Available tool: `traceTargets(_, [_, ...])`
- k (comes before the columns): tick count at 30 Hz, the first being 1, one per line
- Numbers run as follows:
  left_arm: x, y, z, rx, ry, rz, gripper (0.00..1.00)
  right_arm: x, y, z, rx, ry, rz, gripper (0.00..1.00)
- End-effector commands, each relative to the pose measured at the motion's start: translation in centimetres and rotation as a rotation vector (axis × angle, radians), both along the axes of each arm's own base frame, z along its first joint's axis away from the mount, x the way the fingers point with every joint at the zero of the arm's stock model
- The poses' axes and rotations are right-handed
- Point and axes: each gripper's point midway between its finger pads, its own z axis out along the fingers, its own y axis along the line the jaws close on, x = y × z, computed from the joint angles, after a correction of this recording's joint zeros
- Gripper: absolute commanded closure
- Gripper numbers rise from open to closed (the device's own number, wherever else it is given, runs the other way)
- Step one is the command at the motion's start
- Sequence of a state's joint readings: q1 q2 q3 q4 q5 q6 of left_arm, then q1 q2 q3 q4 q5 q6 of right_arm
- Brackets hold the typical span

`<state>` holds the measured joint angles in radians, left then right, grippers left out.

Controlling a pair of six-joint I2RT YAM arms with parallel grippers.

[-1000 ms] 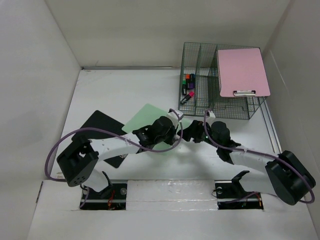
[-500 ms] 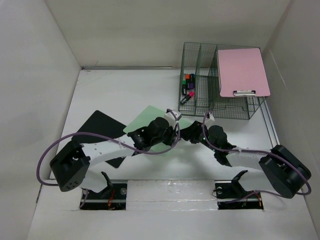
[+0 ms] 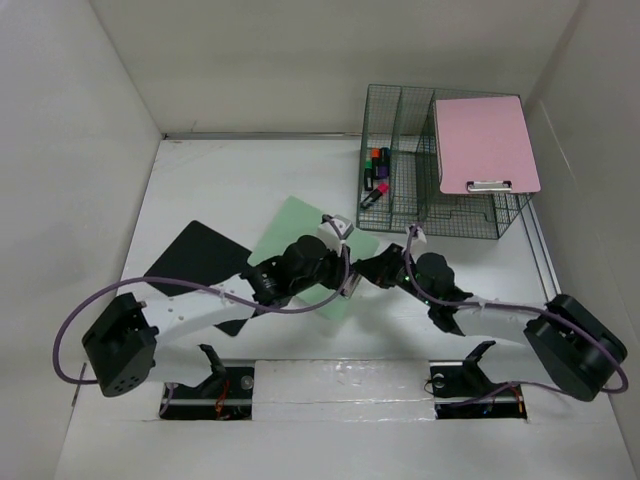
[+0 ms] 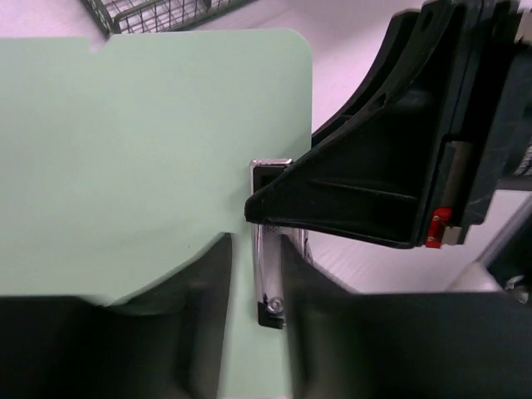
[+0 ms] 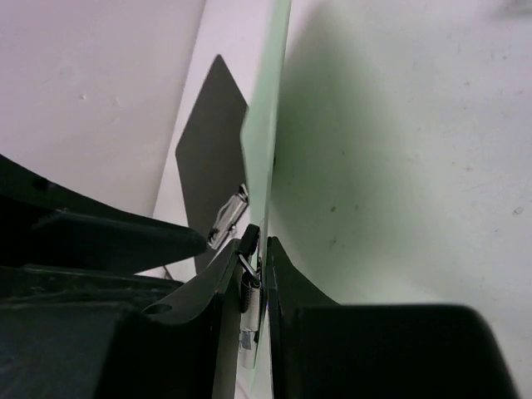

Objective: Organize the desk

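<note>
A light green clipboard [image 3: 295, 228] is held tilted above the white desk [image 3: 230, 175], between my two arms. My right gripper [image 3: 363, 271] is shut on its clip end: in the right wrist view the fingers [image 5: 262, 249] pinch the board's edge [image 5: 268, 125] and the metal clip [image 5: 249, 287]. My left gripper [image 3: 343, 274] faces it from the left. Its jaws [image 4: 256, 266] stand slightly apart round the metal clip [image 4: 268, 249], with a strip of green board [image 4: 150, 150] showing beside the left finger. The right gripper's finger [image 4: 349, 199] reaches in over the clip.
A black clipboard [image 3: 195, 255] lies flat at the left, under the left arm. A green wire rack [image 3: 400, 120] stands at the back right with a pink clipboard [image 3: 485, 140] on top and several markers [image 3: 375, 170] inside. White walls close in the desk on three sides.
The right gripper has closed on the green clipboard's clip end. The left jaws have loosened from shut. Both grippers have risen a little.
</note>
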<state>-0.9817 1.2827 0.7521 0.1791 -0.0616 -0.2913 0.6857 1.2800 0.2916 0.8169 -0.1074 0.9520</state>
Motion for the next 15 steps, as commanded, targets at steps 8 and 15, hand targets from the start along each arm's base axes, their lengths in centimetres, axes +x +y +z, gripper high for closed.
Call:
traceTargets(8, [-1.4, 4.5, 13.9, -0.324, -0.189, 0.107, 0.32, 1.0, -0.8, 11.8, -0.012, -0.288, -0.084, 1.00])
traceTargets(15, [-2.9, 12.3, 21.8, -0.590, -0.323, 0.298, 0.12, 2.1, -1.5, 19.9, 0.038, -0.442, -0.139, 1.00])
